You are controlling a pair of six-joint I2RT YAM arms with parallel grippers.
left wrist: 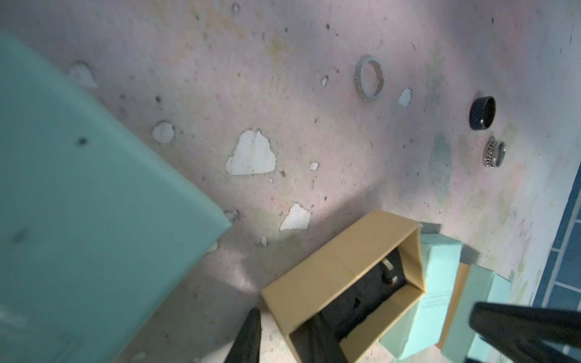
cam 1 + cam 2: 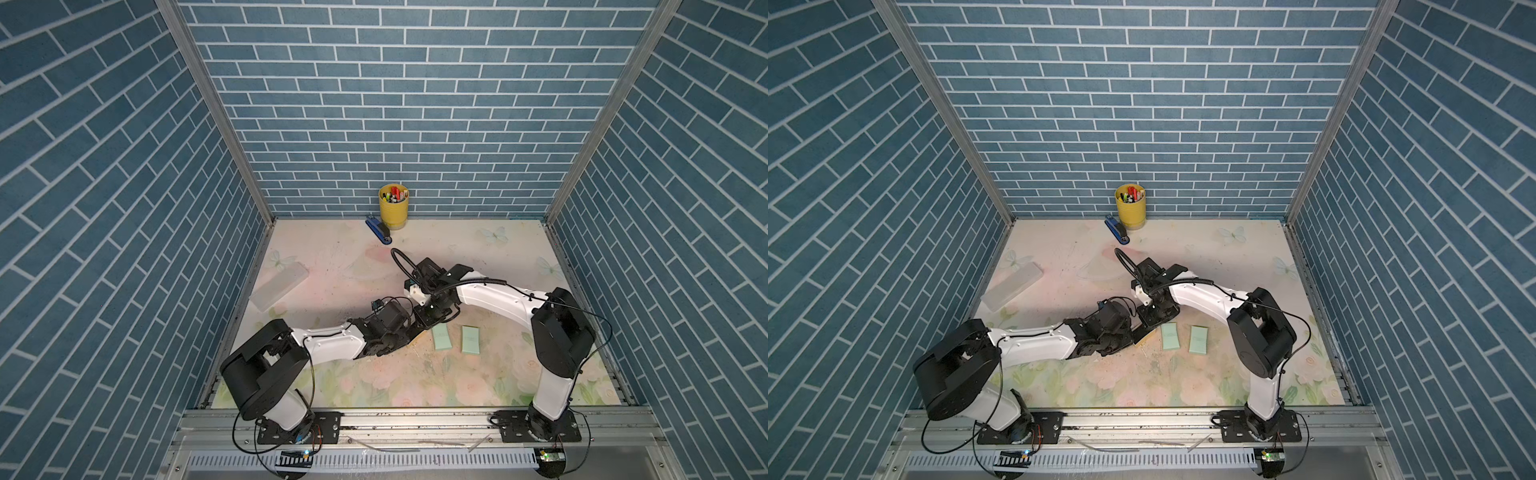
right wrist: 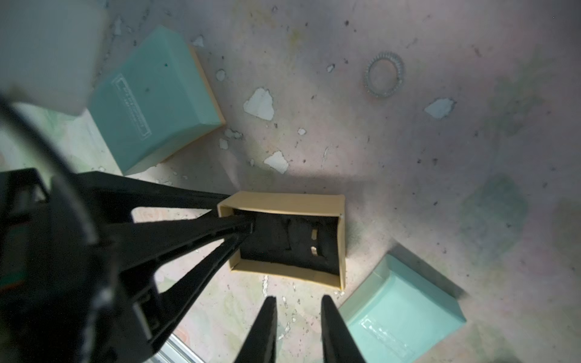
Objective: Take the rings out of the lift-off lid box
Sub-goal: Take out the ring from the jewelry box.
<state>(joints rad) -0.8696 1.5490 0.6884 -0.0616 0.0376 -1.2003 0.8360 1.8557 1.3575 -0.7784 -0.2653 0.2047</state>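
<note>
In both top views the left gripper (image 3: 243, 234) reaches toward 2 o'clock. Its jaws are almost closed, pinching an end wall of the open tan box (image 3: 283, 201). A pale ring (image 3: 314, 242) sits in the box's black foam (image 3: 273, 239). A studded ring (image 1: 371, 78), a black ring (image 1: 482, 113) and a steel ring (image 1: 494, 154) lie loose on the table (image 1: 283, 63) nearby. The right gripper (image 3: 298, 297) hangs just by the box, jaws slightly apart and empty. Two mint-green boxes (image 2: 441, 337) lie at 3 o'clock from it.

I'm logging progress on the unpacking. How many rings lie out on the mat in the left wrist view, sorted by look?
Pale studded ring: 1
Plain black ring: 1
Silver ring with chain pattern: 1
Total: 3
</note>
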